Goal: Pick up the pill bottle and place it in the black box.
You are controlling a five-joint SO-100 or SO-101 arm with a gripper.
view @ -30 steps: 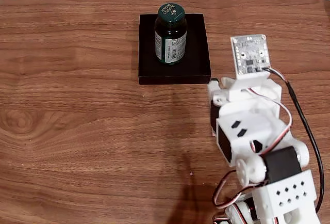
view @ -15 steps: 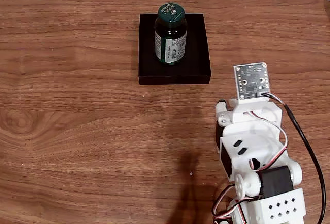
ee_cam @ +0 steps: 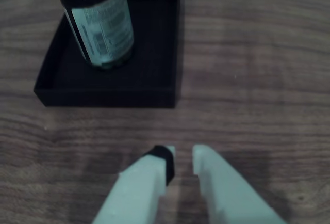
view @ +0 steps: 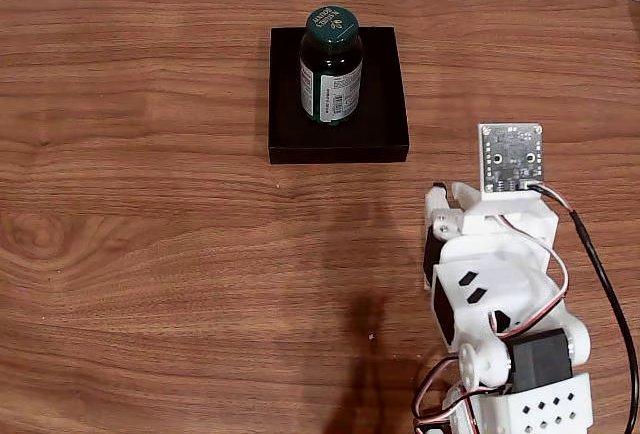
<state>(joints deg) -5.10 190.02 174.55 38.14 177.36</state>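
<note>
- The pill bottle (view: 331,66) stands upright inside the black box (view: 380,124), toward its far side in the fixed view, green cap up and pale label facing the camera.
- In the wrist view the bottle (ee_cam: 98,25) sits in the box's (ee_cam: 154,87) left half.
- The gripper (ee_cam: 181,162) hangs over bare wooden table (view: 150,224), well apart from the box, fingers nearly closed with a slim gap, holding nothing.

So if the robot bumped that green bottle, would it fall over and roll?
Probably it could tip: the bottle stands upright and is much taller than it is wide. On its side, its round body would likely roll, though the low walls of the black box should stop it. It looks stiff, and its smooth sides may be a bit slippery to hold.
</note>
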